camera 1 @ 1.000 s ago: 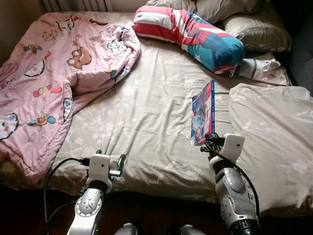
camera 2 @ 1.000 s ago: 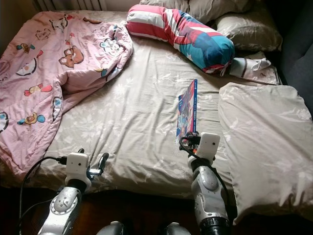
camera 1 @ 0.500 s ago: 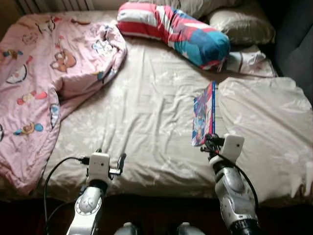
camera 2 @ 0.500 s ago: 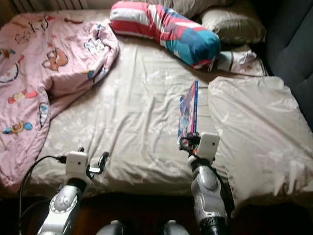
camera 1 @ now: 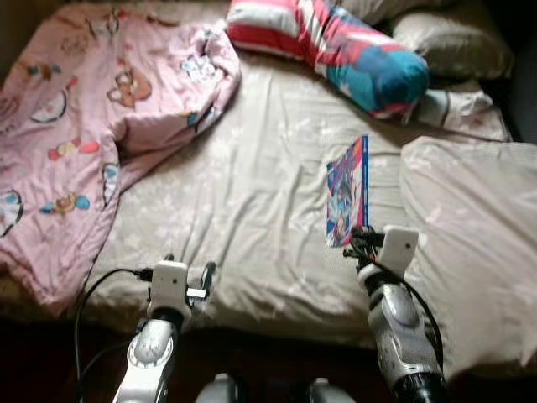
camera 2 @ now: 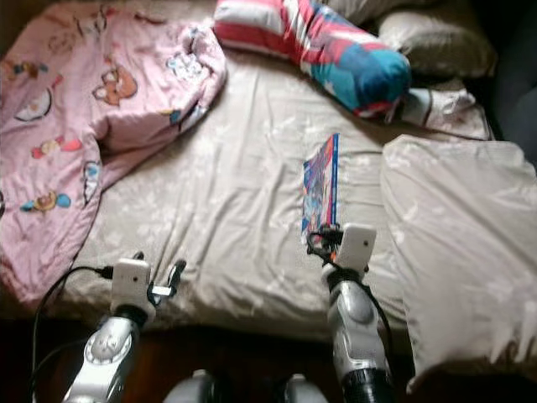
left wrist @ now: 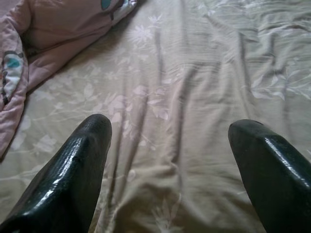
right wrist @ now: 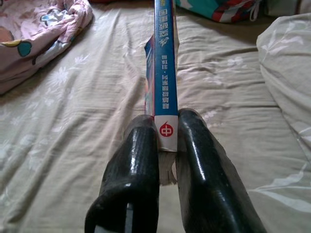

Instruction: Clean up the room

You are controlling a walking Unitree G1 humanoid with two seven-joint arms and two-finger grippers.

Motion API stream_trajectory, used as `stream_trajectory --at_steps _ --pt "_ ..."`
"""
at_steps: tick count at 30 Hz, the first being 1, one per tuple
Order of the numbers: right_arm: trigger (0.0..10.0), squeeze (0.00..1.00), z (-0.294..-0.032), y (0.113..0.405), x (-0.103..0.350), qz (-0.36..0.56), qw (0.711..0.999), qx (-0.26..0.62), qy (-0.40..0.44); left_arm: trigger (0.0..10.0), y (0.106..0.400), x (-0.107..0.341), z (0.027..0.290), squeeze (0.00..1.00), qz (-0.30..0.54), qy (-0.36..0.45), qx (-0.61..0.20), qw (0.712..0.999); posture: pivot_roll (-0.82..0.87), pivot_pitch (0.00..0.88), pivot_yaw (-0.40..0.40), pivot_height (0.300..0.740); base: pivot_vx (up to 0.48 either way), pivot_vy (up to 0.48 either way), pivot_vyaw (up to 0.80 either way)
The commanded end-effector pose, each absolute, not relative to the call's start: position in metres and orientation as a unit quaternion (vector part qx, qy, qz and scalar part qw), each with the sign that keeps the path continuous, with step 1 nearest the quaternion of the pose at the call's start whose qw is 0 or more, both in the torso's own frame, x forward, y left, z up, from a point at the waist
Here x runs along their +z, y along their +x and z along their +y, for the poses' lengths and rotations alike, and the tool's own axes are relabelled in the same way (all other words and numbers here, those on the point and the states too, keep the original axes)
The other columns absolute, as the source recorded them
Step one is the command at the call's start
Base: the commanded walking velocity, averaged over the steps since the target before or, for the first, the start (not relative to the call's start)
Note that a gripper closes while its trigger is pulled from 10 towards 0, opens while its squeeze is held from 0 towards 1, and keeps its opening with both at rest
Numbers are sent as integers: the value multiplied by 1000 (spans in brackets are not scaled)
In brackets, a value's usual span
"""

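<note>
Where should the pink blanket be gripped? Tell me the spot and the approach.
Probably its bunched fold beside the bare sheet: the raised ridge gives fingers something to close on. Come from the sheet side with the left hand, open and free; the right hand is shut on the book.

Ahead of my left gripper (left wrist: pixel 170 145) the beige sheet (camera 1: pixel 252 193) lies bare — open room up the middle of the bed. That lane is hemmed by the pink quilt (camera 1: pixel 92 126) heaped on my left and the beige pillow (camera 1: pixel 470 227) on my right, with the striped bolster (camera 1: pixel 336 42) across the far end. My right gripper (right wrist: pixel 166 141) is clamped on the book (camera 1: pixel 348 201), whose upright length blocks the way straight ahead of it.
</note>
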State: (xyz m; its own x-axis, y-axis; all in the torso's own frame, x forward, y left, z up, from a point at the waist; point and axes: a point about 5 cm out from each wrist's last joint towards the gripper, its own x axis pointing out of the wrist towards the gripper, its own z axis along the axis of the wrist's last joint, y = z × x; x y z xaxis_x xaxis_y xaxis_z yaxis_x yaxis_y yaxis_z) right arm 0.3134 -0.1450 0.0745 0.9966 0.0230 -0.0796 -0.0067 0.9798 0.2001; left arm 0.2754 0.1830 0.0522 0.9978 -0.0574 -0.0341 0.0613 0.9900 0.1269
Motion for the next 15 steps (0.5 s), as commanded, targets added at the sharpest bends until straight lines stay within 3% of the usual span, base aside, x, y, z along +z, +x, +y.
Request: stream_trajectory --at_steps 1,10,15 --pt "10000 0 -147 313 77 31 994 6 102 10000 270 45 185 0 30 58 -25 998 -4 226 -3 730 270 0 -719" --pt "10000 0 -146 314 77 29 994 4 101 10000 270 45 185 0 30 58 -26 998 0 224 -3 730 30 0 -81" --pt "10000 0 -146 314 76 29 994 5 102 10000 270 45 185 0 29 58 -25 998 0 223 -3 730 271 0 0"
